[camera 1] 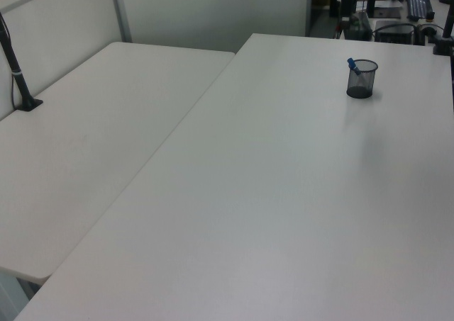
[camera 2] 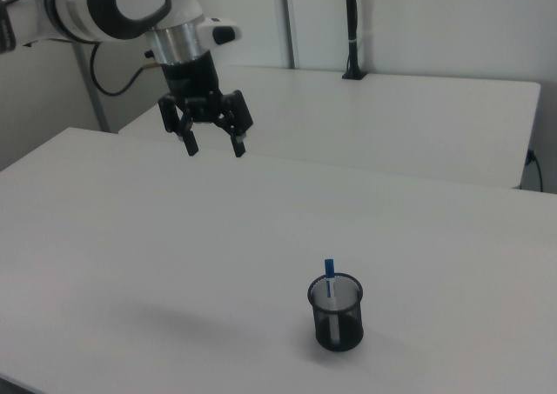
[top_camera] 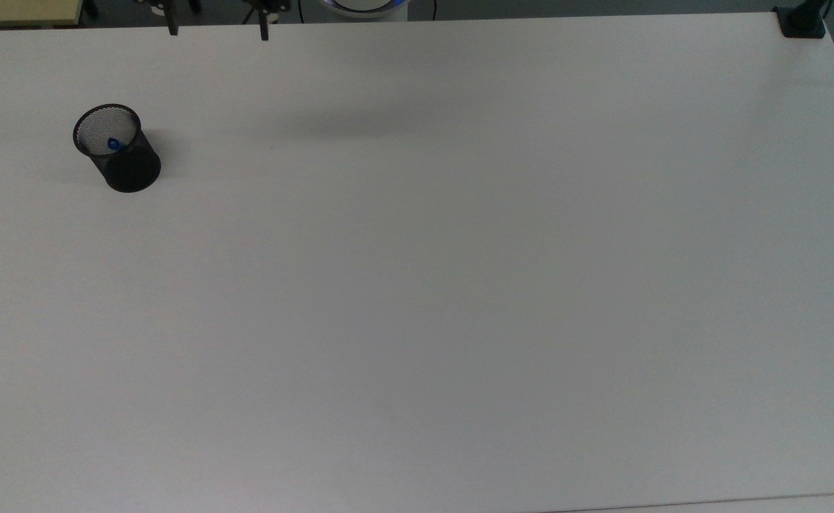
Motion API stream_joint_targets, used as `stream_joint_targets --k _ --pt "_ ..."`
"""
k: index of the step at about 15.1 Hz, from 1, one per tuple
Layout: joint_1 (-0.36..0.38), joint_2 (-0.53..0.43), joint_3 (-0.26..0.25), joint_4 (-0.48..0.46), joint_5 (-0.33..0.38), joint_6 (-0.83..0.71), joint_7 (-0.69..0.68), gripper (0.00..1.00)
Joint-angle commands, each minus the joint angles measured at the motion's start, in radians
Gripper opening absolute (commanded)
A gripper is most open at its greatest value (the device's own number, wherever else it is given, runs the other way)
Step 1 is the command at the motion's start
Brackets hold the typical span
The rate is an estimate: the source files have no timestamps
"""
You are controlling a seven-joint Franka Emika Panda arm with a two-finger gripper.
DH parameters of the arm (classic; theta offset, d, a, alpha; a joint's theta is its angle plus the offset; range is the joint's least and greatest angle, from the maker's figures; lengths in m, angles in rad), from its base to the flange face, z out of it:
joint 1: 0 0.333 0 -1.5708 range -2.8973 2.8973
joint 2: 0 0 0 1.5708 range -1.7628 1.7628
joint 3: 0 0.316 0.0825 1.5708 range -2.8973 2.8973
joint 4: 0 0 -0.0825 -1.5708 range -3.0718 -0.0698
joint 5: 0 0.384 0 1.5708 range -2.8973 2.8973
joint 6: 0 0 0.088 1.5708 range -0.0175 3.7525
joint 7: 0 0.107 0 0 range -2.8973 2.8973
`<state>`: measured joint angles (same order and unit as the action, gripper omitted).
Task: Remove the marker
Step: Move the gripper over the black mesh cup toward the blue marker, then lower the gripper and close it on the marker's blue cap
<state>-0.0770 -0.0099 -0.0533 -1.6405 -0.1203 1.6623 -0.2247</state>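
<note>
**A:** Going left to right in the right view: your pincer (camera 2: 212,144) hangs high up over the far left part of the surface (camera 2: 122,237), fingers spread wide, nothing between them. Further right and much nearer the camera sits the black mesh cup (camera 2: 335,311), with the marker (camera 2: 330,277) standing inside it, blue cap poking just above the rim. The two are well apart, so I'd say you haven't really started the approach.

**B:** Yep. In the top view the cup (top_camera: 117,148) is near the left edge and you can just make out the blue tip (top_camera: 112,144) leaning against the inner wall. So what bites you from here?

**A:** My guess: not much marker sticks out, so if you come down off-centre, a finger could land on the rim and tip or shove the cup. It looks light and nothing pins it down.

**B:** Also the marker leans, it's not dead upright. If you close on the cap crooked it could slip out, or drag on the mesh and lift the cup with it. I'd pull straight up.

**A:** In the left view the cup (camera 1: 362,78) sits pretty close to the surface's far side, so a knock could send it rolling off.
</note>
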Motion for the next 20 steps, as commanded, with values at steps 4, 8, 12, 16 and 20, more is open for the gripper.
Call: stream_joint_targets --k 4,8,12,16,20 --pt "-0.151 -0.012 -0.01 -0.048 -0.081 -0.007 -0.254 1.0" --pt "-0.219 -0.005 -0.056 -0.229 -0.079 0.299 -0.26 1.0" --pt "-0.237 0.077 -0.059 -0.28 -0.062 0.445 -0.229 1.0" --pt "-0.244 0.12 -0.059 -0.275 0.054 0.478 -0.228 0.79" --pt "-0.244 0.151 -0.059 -0.275 0.139 0.56 -0.226 0.45"
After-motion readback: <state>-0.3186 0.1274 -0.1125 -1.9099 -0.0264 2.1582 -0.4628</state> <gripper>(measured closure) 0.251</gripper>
